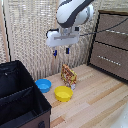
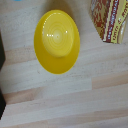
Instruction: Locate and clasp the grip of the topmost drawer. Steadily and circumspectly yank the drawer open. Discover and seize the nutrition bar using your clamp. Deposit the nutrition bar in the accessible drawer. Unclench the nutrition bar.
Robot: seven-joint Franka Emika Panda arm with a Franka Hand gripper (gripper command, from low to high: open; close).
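Exterior view: tool (image 1: 61,51) up in the air above the counter (image 1: 95,100), fingers pointing down, a wide gap between the blue tips, nothing held. White arm (image 1: 74,12) bulking above it.

Bar (image 1: 69,75) upright on the counter, below the tool and a little toward the exterior view's right, well apart from the fingertips. Orange-yellow foil, red print. Yellow bowl (image 1: 63,93) just in front of the bar, close beside it; contact hard to tell. Blue bowl (image 1: 43,85) on the exterior view's left of the yellow one, near but apart.

Dresser (image 1: 111,45) at the exterior view's right, back corner. Top drawer (image 1: 114,22) shut, flush with the front, silver handle (image 1: 116,31) barely legible. Lower drawer (image 1: 110,57) shut too.

Black box (image 1: 20,95) at the near left, lid open.

Wrist view: yellow bowl (image 2: 56,41) mid-frame on pale wood planks, bar (image 2: 110,20) cut off at the frame corner, near the bowl. No fingers showing here.
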